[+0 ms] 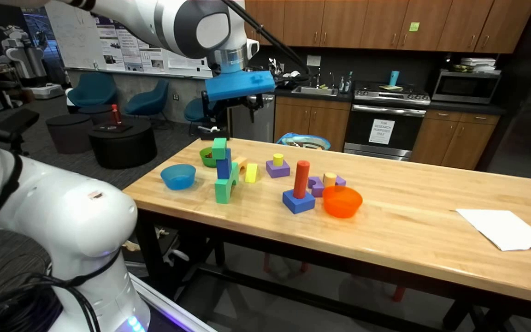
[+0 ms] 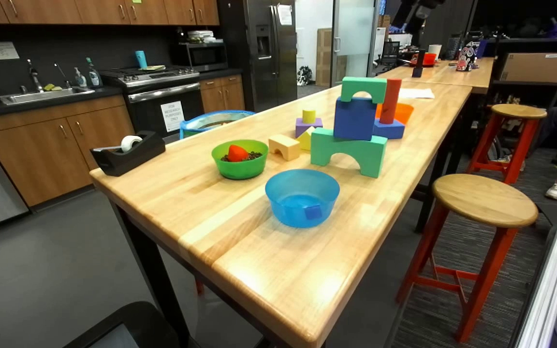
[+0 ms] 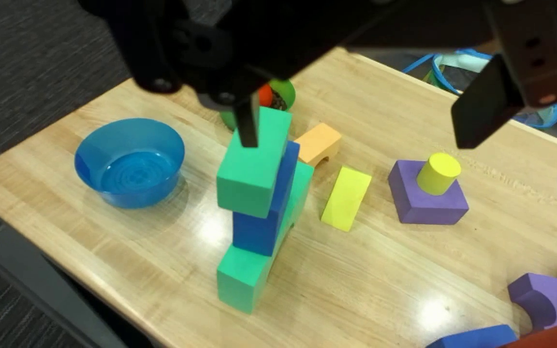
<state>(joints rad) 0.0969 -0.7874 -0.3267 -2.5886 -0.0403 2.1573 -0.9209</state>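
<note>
Paper sign (image 1: pixel 381 131) on the oven door (image 1: pixel 358 133), block capitals: "FOR RESEARCH PURPOSES ONLY". Gripper (image 3: pixel 358 142) up above the table (image 1: pixel 256 216), jaws wide apart, grasping nothing; apart from it and lower, the small matte green arch (image 3: pixel 252 176) tops a squarish blue block (image 3: pixel 259 234) on a larger green arch (image 3: pixel 242 280) near a rounded long edge, translucent blue bowl (image 3: pixel 129 197) just beside, toward the table's short end. Room to move: the stretch of glossy wood grain between the orange bowl (image 1: pixel 342 205) and a flat white paper sheet (image 1: pixel 507 227), well apart.
</note>
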